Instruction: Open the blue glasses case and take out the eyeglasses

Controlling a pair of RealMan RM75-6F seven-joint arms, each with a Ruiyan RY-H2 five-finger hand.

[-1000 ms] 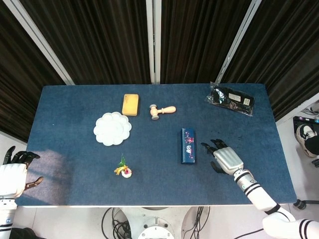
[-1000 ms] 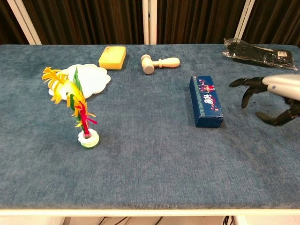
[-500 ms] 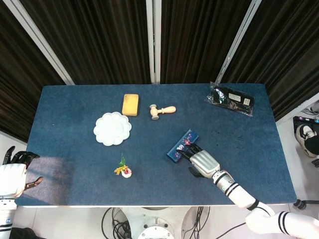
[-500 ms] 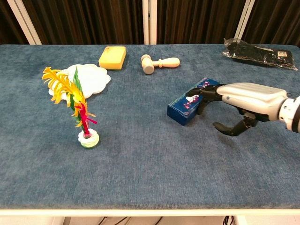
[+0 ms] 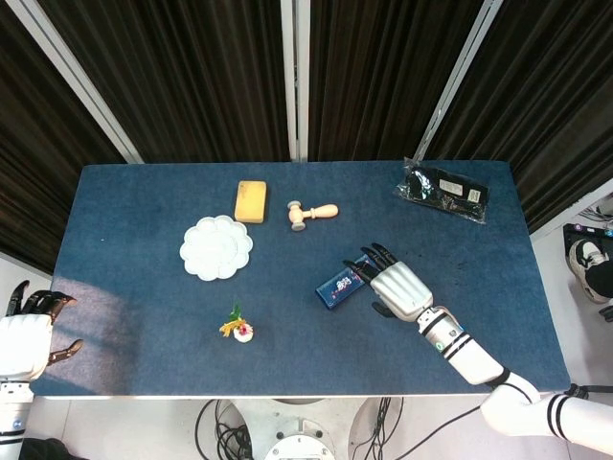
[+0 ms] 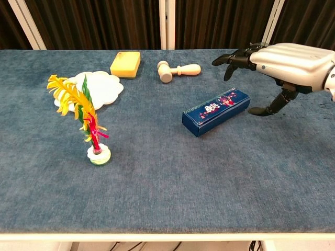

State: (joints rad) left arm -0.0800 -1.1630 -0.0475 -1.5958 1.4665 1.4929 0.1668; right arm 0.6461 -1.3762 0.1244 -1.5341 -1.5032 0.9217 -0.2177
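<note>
The blue glasses case (image 5: 339, 285) (image 6: 215, 111) lies closed on the table, slanted, its floral lid up. My right hand (image 5: 395, 287) (image 6: 277, 64) hovers just right of and above the case's far end, fingers spread and empty, thumb pointing down beside the case. At the table's near left corner, off the cloth, my left hand (image 5: 27, 333) stays with fingers apart and nothing in it. No eyeglasses are visible.
A white scalloped plate (image 5: 216, 247) (image 6: 102, 86), yellow sponge (image 5: 251, 200) (image 6: 125, 63) and wooden mallet (image 5: 311, 213) (image 6: 178, 70) lie at the back. A feather toy on a small base (image 5: 238, 327) (image 6: 85, 116) stands front left. A black plastic bag (image 5: 443, 192) (image 6: 289, 60) sits at the back right corner.
The right hand swept left onto the case and turned it from lengthwise to slanted, shifting it left. Now the hand has lifted off it and risen. The left hand is unmoved.
</note>
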